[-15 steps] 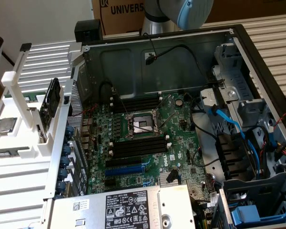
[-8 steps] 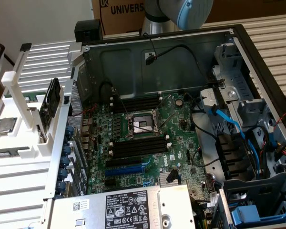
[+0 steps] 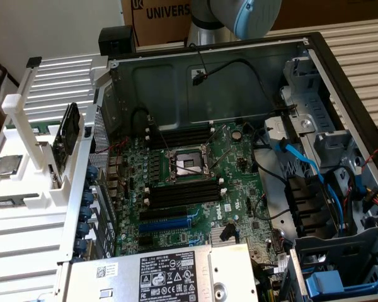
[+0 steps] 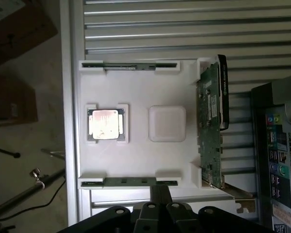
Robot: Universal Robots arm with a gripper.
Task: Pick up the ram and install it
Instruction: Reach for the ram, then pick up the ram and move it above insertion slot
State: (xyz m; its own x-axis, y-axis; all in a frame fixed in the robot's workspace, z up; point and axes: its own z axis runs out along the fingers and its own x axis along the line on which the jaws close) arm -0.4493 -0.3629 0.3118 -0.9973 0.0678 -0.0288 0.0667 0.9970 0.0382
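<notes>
Two ram sticks stand on edge in holders of the white tray (image 4: 136,92). One ram stick (image 4: 129,65) is at the tray's far side, the other ram stick (image 4: 128,182) at the side nearest my fingers. My gripper (image 4: 159,195) hovers above the tray beside that nearer stick, shut, with nothing between its fingers. In the exterior view the tray (image 3: 25,182) sits at the exterior view's left of the open computer case, and the motherboard's long black memory slots (image 3: 183,192) lie bare beside the processor socket (image 3: 188,165).
On the tray are a processor chip (image 4: 105,124) and a tall white post. A graphics card (image 4: 211,121) stands upright along one tray edge. Inside the case are a blue expansion slot (image 3: 170,223), blue cables (image 3: 302,160) and the power supply (image 3: 170,274).
</notes>
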